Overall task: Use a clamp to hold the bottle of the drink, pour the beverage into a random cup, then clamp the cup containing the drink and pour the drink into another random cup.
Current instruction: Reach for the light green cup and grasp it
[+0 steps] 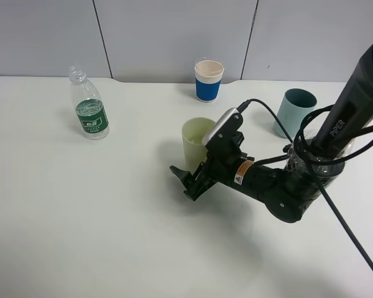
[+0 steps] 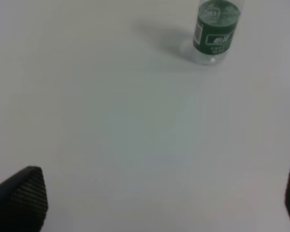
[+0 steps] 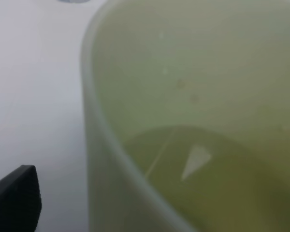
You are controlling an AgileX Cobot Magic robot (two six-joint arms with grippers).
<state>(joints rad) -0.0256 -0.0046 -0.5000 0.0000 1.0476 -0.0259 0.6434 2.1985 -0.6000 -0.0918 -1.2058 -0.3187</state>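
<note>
- The right gripper [image 1: 183,182] reaches in from the right side of the table [image 1: 81,217], angled downward, and sits low beside the foot of the yellow-green cup [image 1: 198,141].
- From the high camera its two fingers stand apart; the jaws are spread, not clamped on anything.
- In the right wrist view only one finger [image 3: 14,198] shows. A strip of bare table lies between it and the cup wall [image 3: 101,159], so that finger is not touching the cup.
- The other finger is out of sight in that view. I cannot tell whether the cup stands between the jaws or just beside them.
- The yellow-green cup stands upright near the middle of the table, with clear water [image 3: 198,188] lying in its bottom.
- The left gripper [image 2: 157,195] hangs over bare table with its jaws spread wide. One fingertip shows at each lower corner of its wrist view, nothing lies between them, and it touches nothing.
- The bottle [image 1: 90,107] stands upright and capless towards the far left of the table, well apart from every cup; it also shows in the left wrist view [image 2: 215,31].
- The white cup [image 1: 209,81] with the blue band stands upright at the back, near the wall.
- The blue-green cup [image 1: 294,112] stands to the right of it, partly behind the right arm's cables.
</note>
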